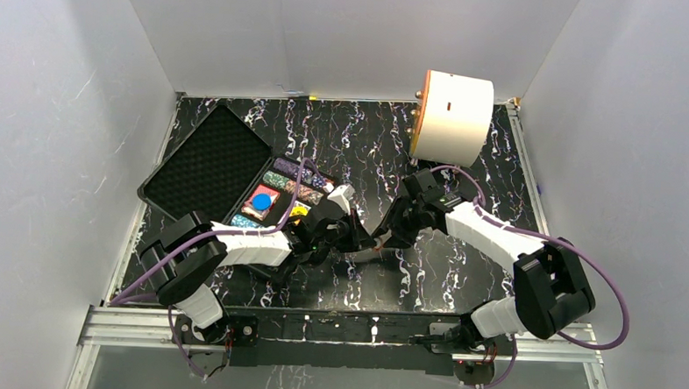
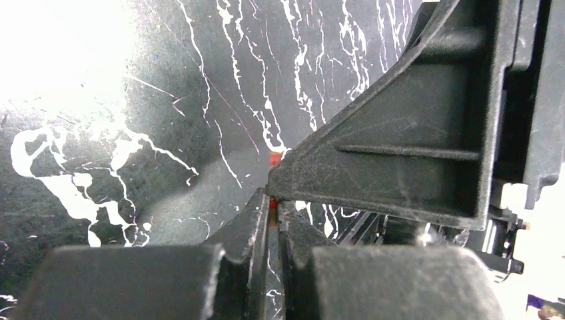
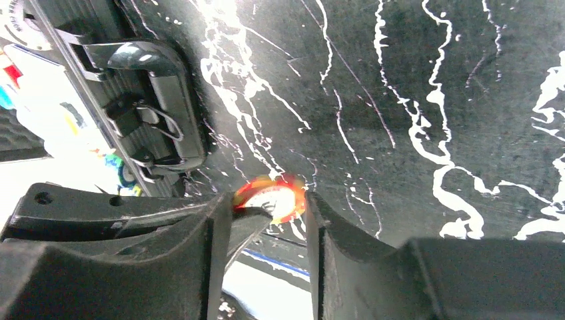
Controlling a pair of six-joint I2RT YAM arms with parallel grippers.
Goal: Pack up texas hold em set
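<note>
The black case (image 1: 204,158) lies open at the left, its lower half holding rows of poker chips (image 1: 293,185) and a blue round button (image 1: 261,201). Both grippers meet over the table's middle on one red-rimmed poker chip (image 1: 377,242). My right gripper (image 3: 270,207) is shut across the chip (image 3: 276,197), its rim against both fingers. My left gripper (image 2: 273,207) is shut on the same chip's flat faces, only a thin red edge (image 2: 272,200) showing between the jaws. The right gripper's finger (image 2: 400,160) fills the left wrist view. What look like card decks are in view.
A large white cylinder with an orange face (image 1: 454,118) stands at the back right. The case's side with its metal latch (image 3: 156,100) lies just left of the right gripper. White walls close in the black marbled table (image 1: 369,143) on three sides.
</note>
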